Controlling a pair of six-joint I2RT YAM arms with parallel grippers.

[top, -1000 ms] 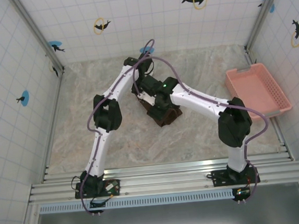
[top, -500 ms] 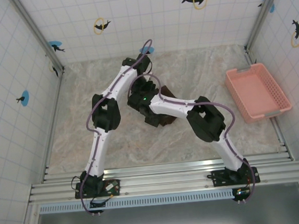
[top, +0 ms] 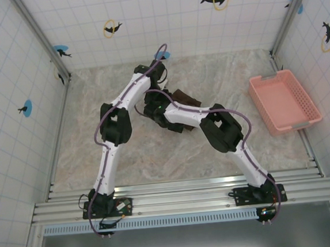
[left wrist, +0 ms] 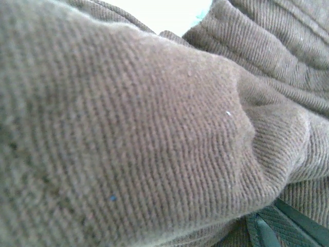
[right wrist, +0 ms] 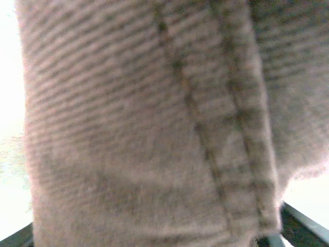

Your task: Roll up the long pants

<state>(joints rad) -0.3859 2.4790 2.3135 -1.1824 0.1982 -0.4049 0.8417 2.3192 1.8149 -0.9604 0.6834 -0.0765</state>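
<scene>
Step in hand: I judge I'm partway through the roll; the long pants [top: 181,97] sit as a compact dark brown bundle near the middle of the desk [top: 97,146], toward the far side, with both arms converged over them
Pants up close: ribbed brown cloth presses right against the left wrist camera [left wrist: 154,139]; the right wrist view has a stitched seam running down the fabric [right wrist: 205,128]
Left claw: buried in the bundle from above; it stands open, but I cannot tell how wide or whether it has cloth
Right claw: likewise hidden under its wrist and the fabric; it stands wide open
Next move: I reckon both claws must keep the roll tight and turn it over evenly; a one-sided push would skew it
Change: a second ago the bundle lay nearer to me; it now shows farther back; the right elbow has swung leftwards
Elsewhere: pink basket [top: 284,100] well apart at the right
</scene>
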